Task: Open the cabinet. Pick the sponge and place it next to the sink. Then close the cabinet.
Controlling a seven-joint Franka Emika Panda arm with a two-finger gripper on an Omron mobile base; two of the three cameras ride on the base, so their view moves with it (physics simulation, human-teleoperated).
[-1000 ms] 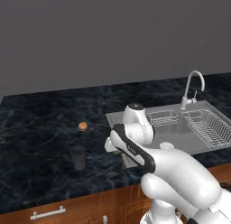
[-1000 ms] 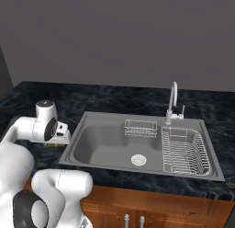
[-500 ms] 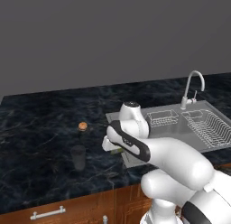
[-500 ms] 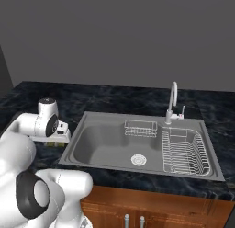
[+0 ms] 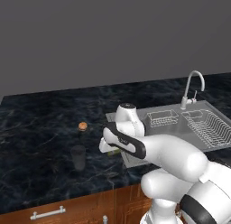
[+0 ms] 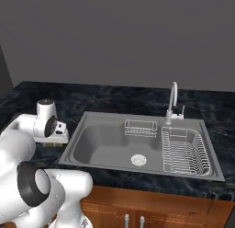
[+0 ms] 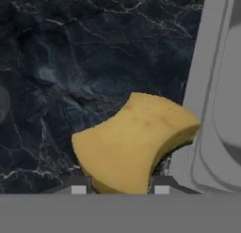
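Note:
My gripper (image 7: pixel 120 187) is shut on the sponge (image 7: pixel 134 143), a yellow chunky block with notched sides. It hangs just over the black marble counter (image 7: pixel 70 49), beside the left rim of the grey sink (image 7: pixel 202 86). From the right base view the gripper (image 6: pixel 57 139) sits low at the sink's (image 6: pixel 69 149) left edge, with a sliver of the sponge (image 6: pixel 54 142) under the hand. In the left base view the gripper (image 5: pixel 108 148) is at the sink's (image 5: pixel 130 161) front left corner. The cabinet is in view below the counter.
A small orange ball (image 5: pixel 82 126) and a dark grey cup (image 5: pixel 78 157) stand on the counter left of the hand. The basin holds a wire dish rack (image 6: pixel 183 149) and a small wire basket (image 6: pixel 141 128). The faucet (image 6: pixel 172 100) rises at the back rim.
The hand has edged slightly left, away from the basin, still gripping the sponge. The arm's elbow has swung round in the foreground.

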